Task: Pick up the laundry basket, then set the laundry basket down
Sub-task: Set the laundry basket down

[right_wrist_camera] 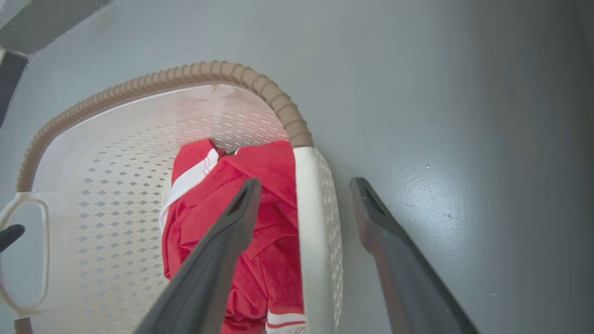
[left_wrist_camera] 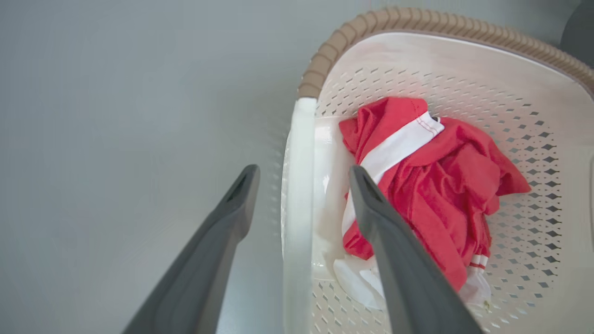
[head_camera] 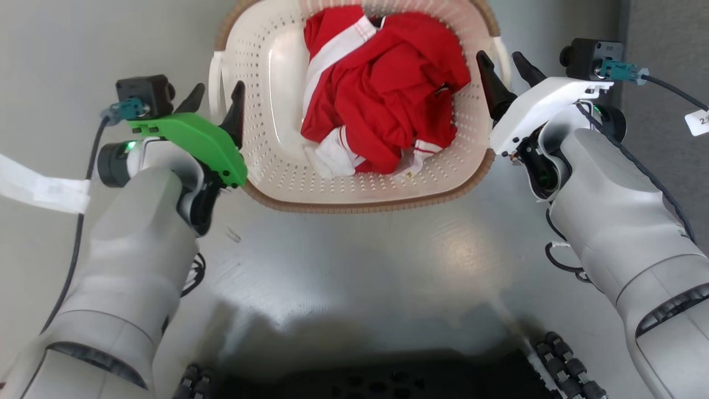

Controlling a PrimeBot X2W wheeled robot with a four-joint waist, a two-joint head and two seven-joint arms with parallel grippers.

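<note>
The laundry basket (head_camera: 277, 172), cream-white and perforated with a brown woven-look rim, sits on the grey floor at the top centre of the head view, holding red-and-white clothes (head_camera: 382, 94). My left gripper (head_camera: 219, 94) is open and straddles the basket's left white handle (left_wrist_camera: 297, 195), one finger outside and one inside the wall. My right gripper (head_camera: 507, 64) is open too, its fingers either side of the right handle (right_wrist_camera: 313, 218). Neither pair of fingers presses on the handle between them.
Grey floor (head_camera: 354, 260) surrounds the basket. A white strip (head_camera: 39, 188) lies at the far left. The robot's dark base (head_camera: 376, 377) lies along the bottom edge. A darker wall or panel (head_camera: 664, 33) stands at the right.
</note>
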